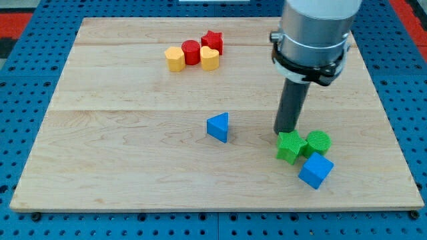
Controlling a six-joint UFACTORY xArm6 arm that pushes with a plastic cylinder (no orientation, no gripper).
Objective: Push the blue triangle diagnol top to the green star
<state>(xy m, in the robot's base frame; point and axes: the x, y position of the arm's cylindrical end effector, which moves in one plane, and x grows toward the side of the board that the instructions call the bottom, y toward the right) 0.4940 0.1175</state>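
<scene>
Camera view: the blue triangle (219, 127) lies near the middle of the wooden tabletop (120, 153), alone, well apart from the other blocks. It appears small, rigid and light, likely to slide readily and to rotate if pushed off-centre; contact is best made on its flat right face.

The rod serves as the hand; it has nothing to open or close and holds nothing. Its tip (287, 132) stands to the view's right of the triangle, touching or just above the green star (290, 146). A green cylinder (318, 142) and blue cube (315, 171) crowd the star.
</scene>
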